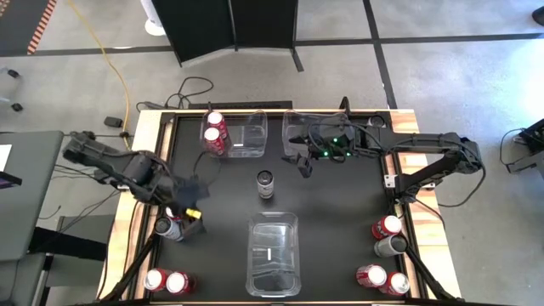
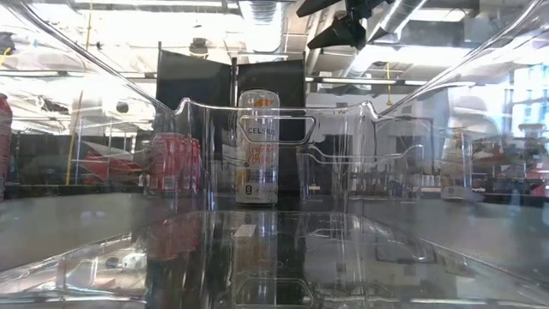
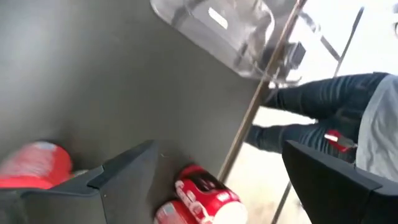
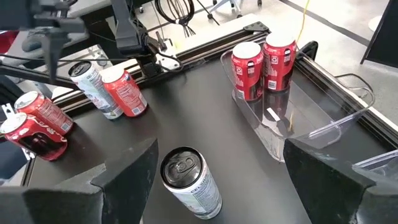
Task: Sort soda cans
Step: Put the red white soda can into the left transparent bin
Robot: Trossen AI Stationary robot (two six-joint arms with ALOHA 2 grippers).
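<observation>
So barely started, I'd say: only two red cans stand sorted inside the clear bin at the table's far left; a second far bin beside it and the near bin at the front edge look to hold nothing. One silver can stands alone mid-table, between the far bins and the near one. The rest wait at the edges: a red and a grey can on the left side, two red cans upright at the front-left corner, four more on the right, three red and one silver as far as I can tell, plus another silver one at the far-right corner. That's twelve cans I can count, ten left to place, if the lone silver one is unsorted too. Left gripper hangs over the left-side pair, fingers spread wide, nothing between them. Right gripper hovers near the centre silver can, just off to its far-right, jaws apart and empty; the right wrist view shows that can right ahead between the fingers. Cans are slim smooth metal cylinders, glossy printed red or brushed silver, with pull-tab tops. Bins are thin glossy transparent plastic, rectangular with rounded corners and cut-out handles. Table top is matte black, wood-framed.
</observation>
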